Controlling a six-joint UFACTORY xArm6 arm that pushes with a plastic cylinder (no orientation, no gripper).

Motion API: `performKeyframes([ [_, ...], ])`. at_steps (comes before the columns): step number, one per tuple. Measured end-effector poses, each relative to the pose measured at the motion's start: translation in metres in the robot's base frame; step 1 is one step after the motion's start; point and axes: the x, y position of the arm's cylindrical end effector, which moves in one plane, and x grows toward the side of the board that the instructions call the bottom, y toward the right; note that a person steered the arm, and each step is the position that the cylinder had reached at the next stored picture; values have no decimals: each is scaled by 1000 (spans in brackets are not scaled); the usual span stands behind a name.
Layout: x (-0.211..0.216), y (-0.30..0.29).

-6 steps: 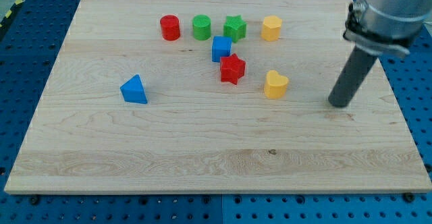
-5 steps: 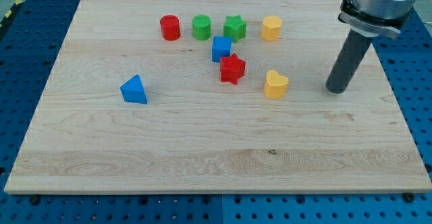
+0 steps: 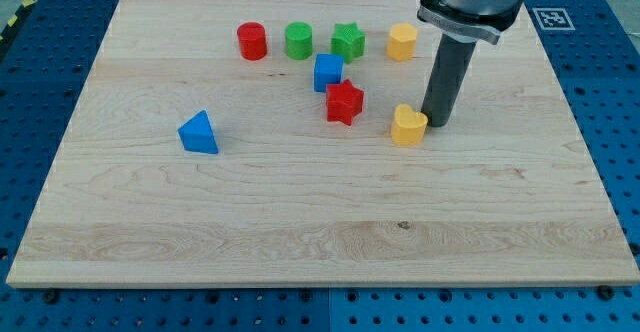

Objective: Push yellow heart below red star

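The yellow heart [image 3: 408,126] lies right of centre on the wooden board [image 3: 300,232]. The red star [image 3: 344,103] sits to its upper left, a short gap away. My tip [image 3: 435,122] is just to the right of the yellow heart, touching or nearly touching its upper right side. The rod rises from there to the view's top.
A blue cube [image 3: 328,72] touches the red star's top. A row near the view's top holds a red cylinder [image 3: 252,41], a green cylinder [image 3: 299,41], a green star [image 3: 348,41] and a yellow hexagon-like block [image 3: 402,42]. A blue triangle [image 3: 199,133] lies left.
My tip has moved left and slightly up, from well right of the yellow heart to right beside it. No block has visibly moved.
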Motion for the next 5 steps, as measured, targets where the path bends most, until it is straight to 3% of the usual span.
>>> performKeyframes([
  [5, 44, -35],
])
